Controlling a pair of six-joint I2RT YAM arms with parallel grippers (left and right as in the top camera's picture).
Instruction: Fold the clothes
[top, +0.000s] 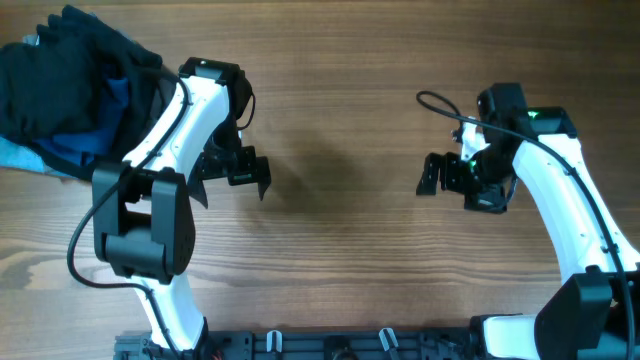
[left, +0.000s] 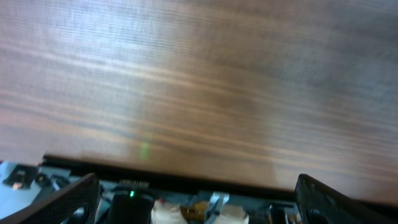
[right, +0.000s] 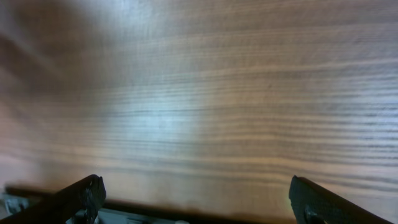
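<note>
A heap of clothes (top: 60, 95) lies at the table's far left in the overhead view: black fabric on top, a dark blue garment (top: 85, 140) under it and a light blue edge (top: 20, 155) at the left. My left gripper (top: 232, 185) is open and empty over bare wood, right of the heap. My right gripper (top: 443, 176) is open and empty over bare wood on the right side. Both wrist views show mostly wood grain between wide-spread fingers: left wrist (left: 198, 202), right wrist (right: 198, 199). No garment shows in either wrist view.
The wooden table (top: 340, 120) stretches between the two arms. A black rail with clips (top: 330, 345) runs along the near edge and also shows in the left wrist view (left: 186, 186). A black cable (top: 445, 105) loops off the right arm.
</note>
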